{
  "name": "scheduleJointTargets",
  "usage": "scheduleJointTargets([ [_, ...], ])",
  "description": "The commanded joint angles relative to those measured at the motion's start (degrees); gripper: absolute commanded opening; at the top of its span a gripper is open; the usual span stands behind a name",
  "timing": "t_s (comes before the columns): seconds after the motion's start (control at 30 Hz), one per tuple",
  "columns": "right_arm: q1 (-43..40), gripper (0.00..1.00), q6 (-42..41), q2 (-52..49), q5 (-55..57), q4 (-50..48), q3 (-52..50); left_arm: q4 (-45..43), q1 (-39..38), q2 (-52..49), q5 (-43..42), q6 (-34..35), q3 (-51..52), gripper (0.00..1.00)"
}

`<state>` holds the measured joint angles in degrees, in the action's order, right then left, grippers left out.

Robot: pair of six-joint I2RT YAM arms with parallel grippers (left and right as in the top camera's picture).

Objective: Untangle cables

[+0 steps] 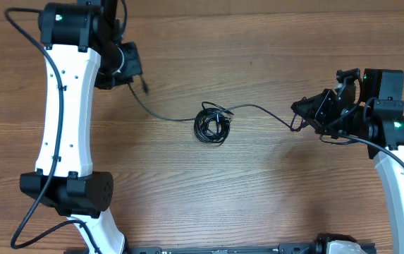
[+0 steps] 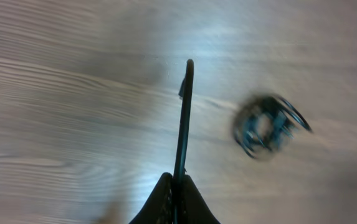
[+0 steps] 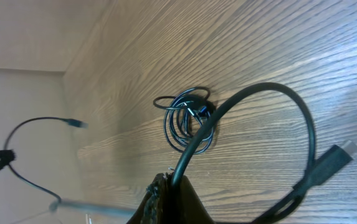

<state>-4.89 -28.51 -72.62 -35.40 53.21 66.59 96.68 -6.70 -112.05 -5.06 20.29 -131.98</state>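
A small coiled knot of black cables (image 1: 212, 125) lies mid-table; it also shows in the left wrist view (image 2: 265, 126) and the right wrist view (image 3: 187, 122). One strand (image 1: 152, 109) runs from the knot up left to my left gripper (image 1: 132, 70), which is shut on it (image 2: 183, 124). Another strand (image 1: 258, 108) runs right to my right gripper (image 1: 302, 116), shut on it (image 3: 194, 149); that strand loops round to a plug end (image 3: 334, 158). Both strands are lifted off the wood.
The wooden table (image 1: 258, 190) spans the view. The white left arm (image 1: 64, 120) stands at the left, the right arm (image 1: 399, 176) at the right edge. A wall and table edge show at upper left in the right wrist view (image 3: 28, 37).
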Motion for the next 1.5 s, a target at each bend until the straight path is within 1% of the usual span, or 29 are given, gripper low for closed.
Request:
scheduleJointTargets([
  [0.0, -0.3, 0.04, -0.2, 0.8, -3.3, -0.2, 1.4, 0.1, -0.1, 0.8, -6.9, -3.8, 2.6, 0.04],
  [0.1, -0.3, 0.04, -0.1, 0.8, -8.3, -0.4, 1.4, 0.1, -0.1, 0.8, 3.0, -2.0, 4.8, 0.04],
  [0.17, -0.3, 0.04, -0.1, 0.8, -12.6, -0.8, 1.4, 0.1, -0.1, 0.8, 6.7, -0.5, 6.5, 0.06],
  [0.23, -0.3, 0.04, 0.1, 0.8, -17.1, -1.2, 1.4, 0.1, 0.0, 0.8, 12.0, 2.3, 8.8, 0.07],
  [0.27, -0.3, 0.04, 0.1, 0.8, -18.2, -1.3, 1.4, 0.1, 0.0, 0.8, 13.1, 2.9, 9.3, 0.08],
  [0.3, -0.3, 0.04, 0.6, 0.8, -20.5, -1.3, 1.4, 0.1, 0.0, 0.8, 14.7, 3.9, 10.4, 0.18],
  [0.33, -0.3, 0.04, 1.5, 0.8, -22.0, -1.4, 1.4, 0.0, 0.0, 0.8, 14.6, 3.9, 11.3, 0.35],
  [0.4, 0.1, 0.04, 2.1, 0.8, -22.1, -1.5, 1.4, -0.1, 0.0, 0.8, 13.8, 3.9, 12.4, 0.46],
  [0.43, 0.5, 0.04, 2.0, 0.8, -21.7, -1.5, 1.4, -0.3, 0.0, 0.8, 13.0, 3.8, 12.6, 0.46],
  [0.53, 1.9, 0.04, 2.0, 0.8, -21.7, -2.1, 1.4, -1.3, 0.1, 0.8, 7.4, 2.2, 12.6, 0.49],
  [0.63, 4.9, 0.04, 2.0, 0.8, -21.7, -3.0, 1.4, -2.9, 0.1, 0.8, -10.2, -8.0, 12.6, 0.50],
  [0.67, 6.6, 0.04, 1.9, 0.8, -21.7, -3.9, 1.4, -2.9, 0.1, 0.8, -21.0, -13.1, 12.6, 0.53],
  [0.7, 7.6, 0.04, 1.5, 0.8, -21.7, -4.7, 1.4, -2.8, 0.0, 0.8, -26.6, -16.0, 12.6, 0.54],
  [0.73, 8.8, 0.04, 0.5, 0.8, -21.7, -5.8, 1.4, -2.3, 0.0, 0.8, -35.1, -20.9, 12.6, 0.55],
  [0.8, 10.4, 0.04, -1.7, 0.8, -21.7, -8.4, 1.4, 0.2, -0.3, 0.8, -50.2, -30.5, 12.6, 0.64],
  [0.83, 10.8, 0.04, -2.0, 0.8, -21.7, -9.2, 1.4, 0.2, -0.4, 0.8, -52.4, -31.5, 12.6, 0.66],
  [0.87, 11.3, 0.04, -2.8, 0.8, -21.7, -10.3, 1.4, 0.1, -0.9, 0.8, -54.0, -31.7, 12.6, 0.70],
  [0.93, 11.6, 0.04, -3.2, 0.8, -21.7, -11.3, 1.4, 0.1, -1.7, 0.8, -54.8, -31.6, 12.6, 0.72],
  [1.0, 11.6, 0.04, -3.2, 0.8, -21.2, -12.3, 1.4, 0.1, -3.1, 0.8, -55.0, -30.7, 12.6, 0.80],
  [1.03, 11.6, 0.04, -3.2, 0.8, -20.3, -12.7, 1.4, 0.2, -3.6, 0.8, -55.1, -29.2, 12.6, 0.80],
  [1.07, 11.6, 0.04, -3.2, 0.8, -17.7, -13.5, 1.4, 0.1, -4.6, 0.8, -55.1, -25.2, 12.6, 0.80],
  [1.17, 11.6, 0.04, -3.2, 0.8, -11.7, -15.9, 1.4, 0.1, -6.4, 0.8, -54.9, -19.3, 12.6, 0.79],
  [1.27, 11.6, 0.04, -3.2, 0.8, -3.9, -18.5, 1.4, 0.1, -6.8, 0.8, -54.8, -17.4, 12.6, 0.78],
  [1.37, 11.6, 0.04, -3.2, 0.8, -2.8, -20.7, 1.4, 0.1, -6.9, 0.8, -54.8, -14.2, 12.6, 0.75],
  [1.43, 11.6, 0.04, -3.2, 0.8, -2.7, -23.3, 1.4, 0.1, -7.1, 0.8, -54.7, -10.8, 12.6, 0.72],
  [1.47, 11.6, 0.04, -3.2, 0.8, -2.5, -24.5, 1.4, 0.1, -7.3, 0.8, -54.7, -8.9, 12.6, 0.72],
])
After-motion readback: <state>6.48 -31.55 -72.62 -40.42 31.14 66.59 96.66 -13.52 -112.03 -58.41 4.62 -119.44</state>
